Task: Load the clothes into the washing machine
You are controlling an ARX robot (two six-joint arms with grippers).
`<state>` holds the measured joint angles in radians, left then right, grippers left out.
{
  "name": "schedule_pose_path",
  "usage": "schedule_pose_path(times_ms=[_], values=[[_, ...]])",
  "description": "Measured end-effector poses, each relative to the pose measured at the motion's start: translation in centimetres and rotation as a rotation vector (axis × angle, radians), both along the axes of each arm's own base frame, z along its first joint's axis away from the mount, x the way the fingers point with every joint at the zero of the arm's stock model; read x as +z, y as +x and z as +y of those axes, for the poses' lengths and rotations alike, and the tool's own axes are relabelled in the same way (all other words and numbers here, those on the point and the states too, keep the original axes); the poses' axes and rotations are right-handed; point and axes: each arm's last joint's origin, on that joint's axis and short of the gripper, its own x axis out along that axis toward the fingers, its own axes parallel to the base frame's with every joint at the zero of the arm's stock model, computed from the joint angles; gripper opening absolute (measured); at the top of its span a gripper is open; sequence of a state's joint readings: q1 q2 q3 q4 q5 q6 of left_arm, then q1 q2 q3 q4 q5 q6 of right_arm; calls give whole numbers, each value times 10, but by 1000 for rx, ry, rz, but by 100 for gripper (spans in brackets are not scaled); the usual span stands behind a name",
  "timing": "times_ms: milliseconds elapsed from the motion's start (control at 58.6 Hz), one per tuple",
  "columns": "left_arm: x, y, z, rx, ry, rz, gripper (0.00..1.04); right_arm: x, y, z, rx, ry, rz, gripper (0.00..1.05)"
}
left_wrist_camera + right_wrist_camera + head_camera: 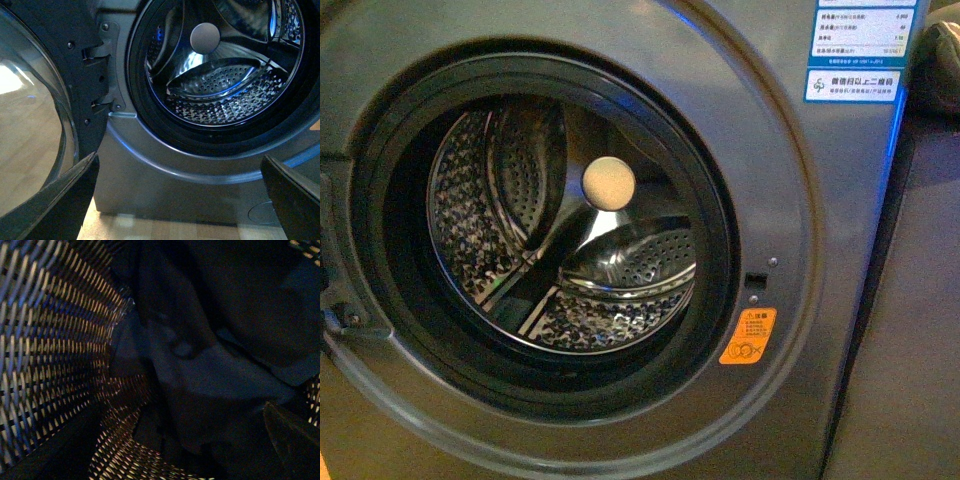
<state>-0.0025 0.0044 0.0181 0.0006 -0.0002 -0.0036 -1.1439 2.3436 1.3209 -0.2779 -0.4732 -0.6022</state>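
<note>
The clothes (210, 355) are lying bunched in a woven basket (55, 340), a dark navy heap of soft folds that is pressing against the wicker wall and showing no clear long axis, only creases running several ways. The right gripper (180, 410) is hovering directly over this heap with its two fingers spread wide apart, the fabric sitting straight ahead in the gap between them and nothing clamped yet. I cannot tell from this dim view whether the fingertips are touching the cloth. So the right arm is the nearer one by far, and the coming move is looking like a straight push into the pile followed by a squeeze on a thick fold. The left gripper (178, 157) is waiting elsewhere, fingers likewise parted and empty, facing the washing machine (800, 200) low at its front, with the door (35, 125) swinging wide open on its hinge (107, 70). In the front view the perforated drum (620, 270) is gaping empty, a pale round hub (609, 183) sitting near its centre. An orange sticker (749, 336) is sitting at about four o'clock from the porthole, and blue-white labels (860, 40) are showing at about one o'clock. No garment is inside yet, so the task is looking barely begun.
</note>
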Motion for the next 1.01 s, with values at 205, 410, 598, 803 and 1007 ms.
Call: schedule_pose_path(times_ms=[205, 410, 598, 803, 1007], values=[[0, 0, 0, 0, 0, 0, 98, -58, 9, 14, 41, 43, 88, 97], [0, 0, 0, 0, 0, 0, 98, -108, 15, 19, 54, 18, 176, 97], [0, 0, 0, 0, 0, 0, 98, -137, 17, 15, 38, -4, 202, 97], [0, 0, 0, 0, 0, 0, 98, -158, 17, 16, 29, -8, 214, 97], [0, 0, 0, 0, 0, 0, 98, -186, 15, 20, 16, 5, 220, 97]])
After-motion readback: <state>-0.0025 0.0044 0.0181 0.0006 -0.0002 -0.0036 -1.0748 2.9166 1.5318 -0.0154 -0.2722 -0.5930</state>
